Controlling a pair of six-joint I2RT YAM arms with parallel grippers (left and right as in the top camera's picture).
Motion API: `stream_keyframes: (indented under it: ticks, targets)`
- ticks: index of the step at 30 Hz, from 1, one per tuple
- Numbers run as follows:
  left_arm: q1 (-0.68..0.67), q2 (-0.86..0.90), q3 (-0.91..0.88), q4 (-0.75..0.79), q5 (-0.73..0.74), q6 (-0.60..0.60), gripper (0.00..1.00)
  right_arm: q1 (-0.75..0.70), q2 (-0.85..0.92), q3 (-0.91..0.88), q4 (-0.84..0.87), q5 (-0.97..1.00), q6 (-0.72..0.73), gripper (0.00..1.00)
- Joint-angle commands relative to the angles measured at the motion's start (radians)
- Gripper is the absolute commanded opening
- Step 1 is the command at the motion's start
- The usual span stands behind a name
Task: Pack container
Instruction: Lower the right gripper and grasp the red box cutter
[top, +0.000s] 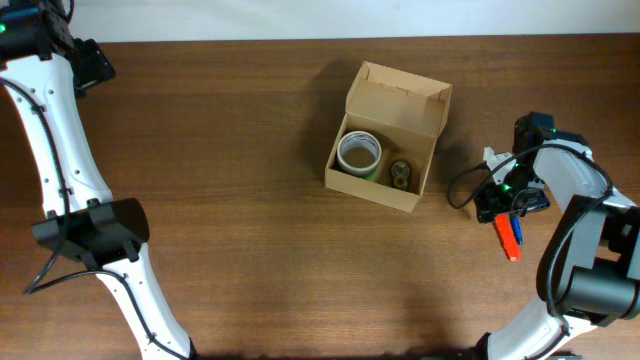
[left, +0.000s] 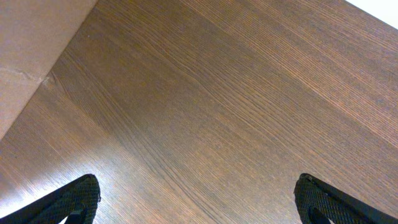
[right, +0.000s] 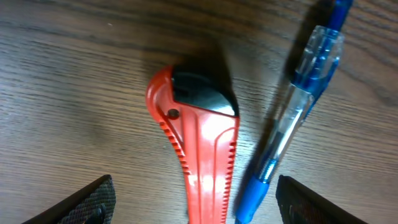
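Note:
The container (top: 378, 188), a small brown cardboard box, stands open mid-table with its lid flap (top: 398, 98) raised at the back. Inside are a white tape roll (top: 359, 153) and a small dark round thing (top: 402, 174). My right gripper (top: 505, 203) (right: 202, 202) is open, low over a red utility knife (right: 202, 149) (top: 508, 242) and a blue pen (right: 292, 118) (top: 518, 229) that lie side by side on the table right of the box; both lie between its fingers. My left gripper (top: 93, 64) (left: 199, 199) is open and empty over bare wood at the far left back corner.
A small white piece is part of the right arm's wrist, with a black cable (top: 462, 185) looping beside it. The table's edge (left: 50, 78) runs across the upper left of the left wrist view. The left arm's base (top: 95, 230) stands at the left.

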Motion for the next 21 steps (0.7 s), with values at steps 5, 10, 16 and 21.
stream_keyframes:
  ticks: [5,10,16,21]
  targets:
    - [0.005,0.005,-0.004,0.001,0.005,0.008,1.0,0.018,0.053,-0.004,0.008,-0.083,0.015,0.84]
    - [0.005,0.005,-0.004,0.001,0.005,0.008,1.0,0.038,0.096,-0.004,0.033,-0.09,0.032,0.84]
    - [0.005,0.005,-0.004,0.001,0.005,0.008,1.0,0.044,0.119,-0.004,0.068,-0.096,0.072,0.79]
    - [0.005,0.005,-0.004,0.001,0.005,0.008,1.0,0.044,0.119,-0.004,0.101,-0.099,0.126,0.59]
